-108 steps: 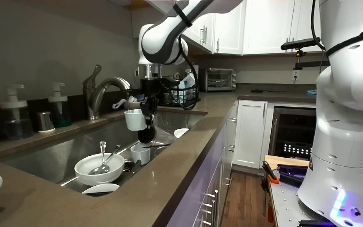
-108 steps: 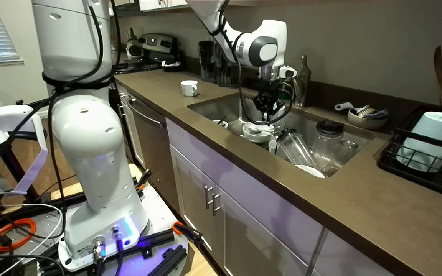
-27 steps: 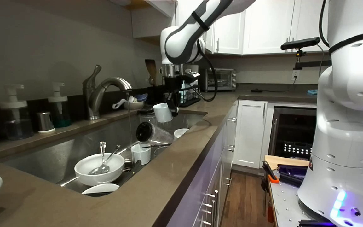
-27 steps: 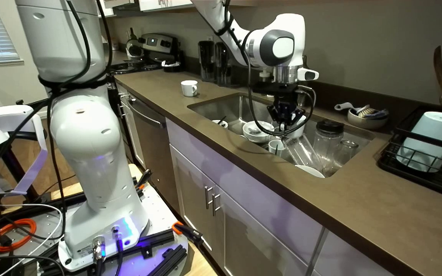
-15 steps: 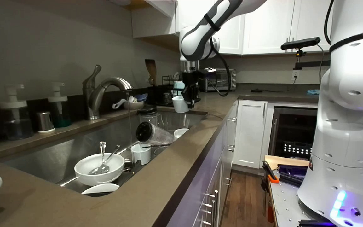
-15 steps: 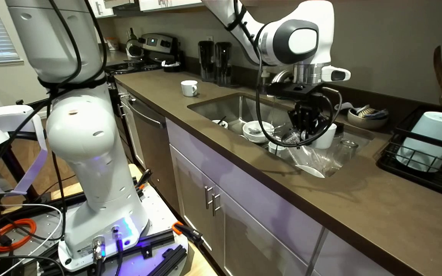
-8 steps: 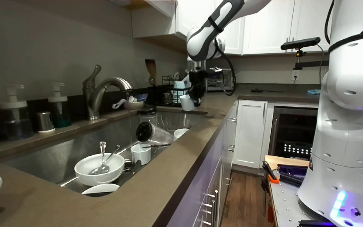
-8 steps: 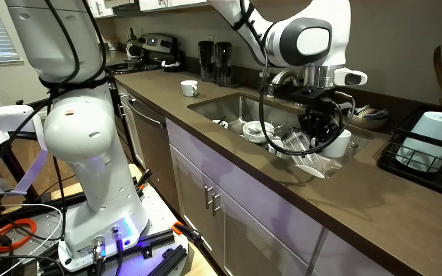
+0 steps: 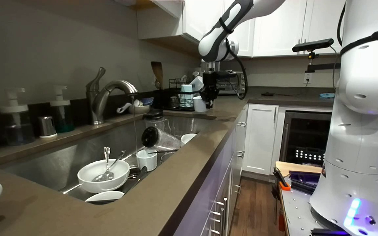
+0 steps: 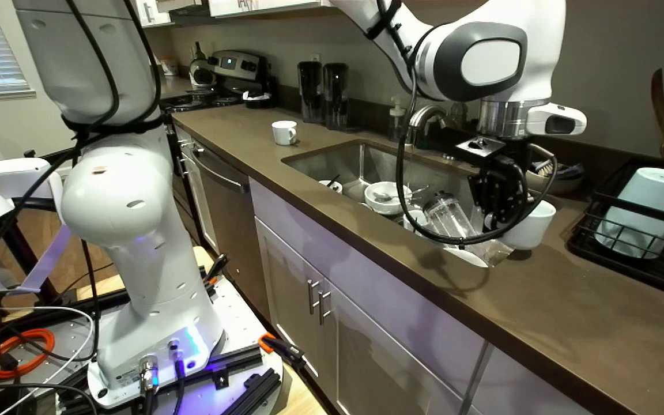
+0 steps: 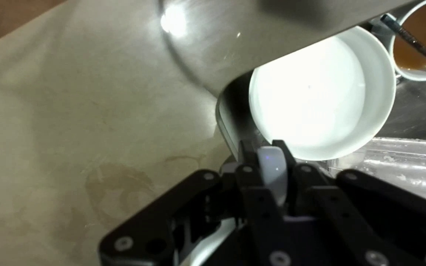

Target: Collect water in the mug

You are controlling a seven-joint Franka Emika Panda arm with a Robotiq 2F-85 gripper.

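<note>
Exterior views both show you the countertop with the steel sink let into it and, just past one end of that sink, the black dish rack. At the sink's back edge the faucet is running. Your Robotiq gripper is at the rack end of the sink, its fingers clenched on the white mug by its handle. That mug is just beyond the sink's end, on the rack side — well apart from the thin water stream dropping into the sink.

By my reading, the filling is behind you and you are at the setting-down. Left to do: seat the mug, let go, back off, and perhaps turn off the faucet.

As for what you can't check: in an exterior view the dish rack is cut off. The gripper covers most of the mug in the wrist view, and no view looks down into it, so water inside is a guess. Whether its base touches the countertop is hard to make out — a shadow lies right under it, but no clear contact line.
</note>
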